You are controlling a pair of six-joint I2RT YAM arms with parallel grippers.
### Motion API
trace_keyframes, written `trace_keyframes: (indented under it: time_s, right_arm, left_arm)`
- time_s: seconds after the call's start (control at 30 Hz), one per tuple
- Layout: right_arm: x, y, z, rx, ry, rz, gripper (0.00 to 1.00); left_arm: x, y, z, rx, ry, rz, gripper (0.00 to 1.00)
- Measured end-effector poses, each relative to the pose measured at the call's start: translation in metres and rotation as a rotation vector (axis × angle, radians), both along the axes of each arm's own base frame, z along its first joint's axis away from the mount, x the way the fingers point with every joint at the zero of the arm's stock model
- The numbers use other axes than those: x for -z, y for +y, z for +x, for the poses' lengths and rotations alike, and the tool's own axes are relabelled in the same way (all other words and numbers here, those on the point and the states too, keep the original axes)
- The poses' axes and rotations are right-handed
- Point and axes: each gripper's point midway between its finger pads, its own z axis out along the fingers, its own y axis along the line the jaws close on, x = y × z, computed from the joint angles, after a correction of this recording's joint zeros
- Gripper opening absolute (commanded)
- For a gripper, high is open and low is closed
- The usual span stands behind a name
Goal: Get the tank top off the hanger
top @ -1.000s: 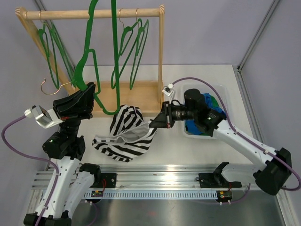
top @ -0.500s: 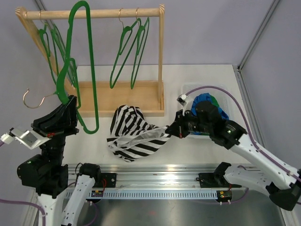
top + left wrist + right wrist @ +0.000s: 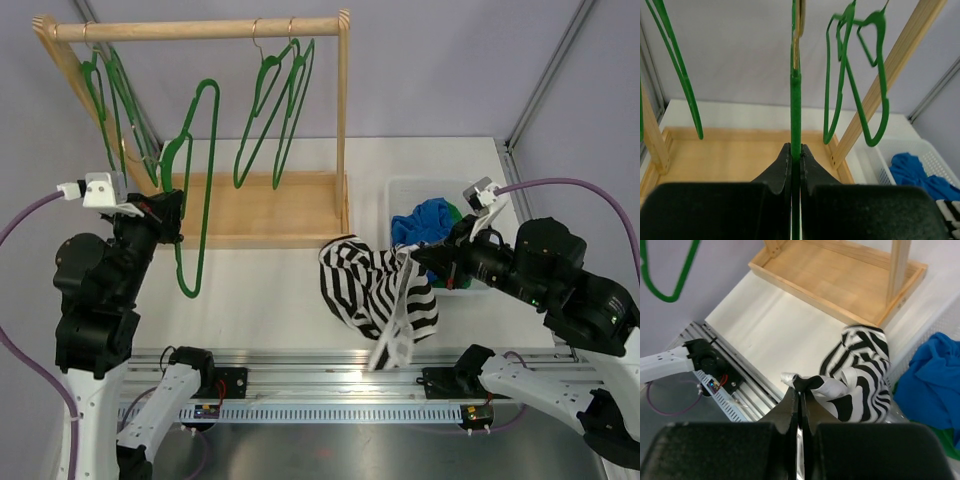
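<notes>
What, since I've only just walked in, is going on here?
The left gripper is shut on a green hanger, held up by the rack. The right gripper is shut on the striped tank top, which is off the hanger and dangles over the table beside the bin.

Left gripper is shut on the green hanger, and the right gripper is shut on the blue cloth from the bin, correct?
Not quite. The right gripper is shut on the striped tank top, as the right wrist view shows; the blue cloth lies in the bin. The left gripper is indeed shut on the green hanger.
</notes>
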Motion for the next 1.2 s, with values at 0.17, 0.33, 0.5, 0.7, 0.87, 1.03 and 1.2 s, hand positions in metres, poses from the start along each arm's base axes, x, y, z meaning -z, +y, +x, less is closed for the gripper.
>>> trace_keyframes:
  time_s: [0.17,0.33,0.5,0.7,0.87,1.03,1.2]
  right_arm:
    - [0.008,0.022,-0.002,-0.097,0.017,0.009,0.17]
    - [0.093,0.066,0.024,-0.150,0.204,-0.104,0.06]
    - [0.164,0.093,0.032,-0.174,0.397,-0.174,0.39]
    - [0.160,0.110,0.045,-0.160,0.392,-0.117,0.92]
    - [0.152,0.113,0.051,-0.135,0.372,-0.083,0.94]
    - [0.133,0.106,0.054,-0.098,0.321,-0.048,0.96]
    - [0.109,0.096,0.048,-0.088,0.265,0.004,0.99]
  left_arm:
    - [0.012,-0.002,0.014,0.002,0.114,0.034,0.00]
    - [-0.006,-0.004,0.025,0.008,0.158,0.064,0.00]
    - [-0.026,-0.006,0.043,0.009,0.177,0.105,0.00]
    - [-0.036,-0.014,0.068,0.043,0.236,0.149,0.00]
    - [-0.014,-0.021,0.085,0.079,0.347,0.183,0.00]
    - [-0.017,-0.026,0.111,0.094,0.383,0.208,0.00]
    - [-0.023,-0.030,0.139,0.095,0.371,0.223,0.00]
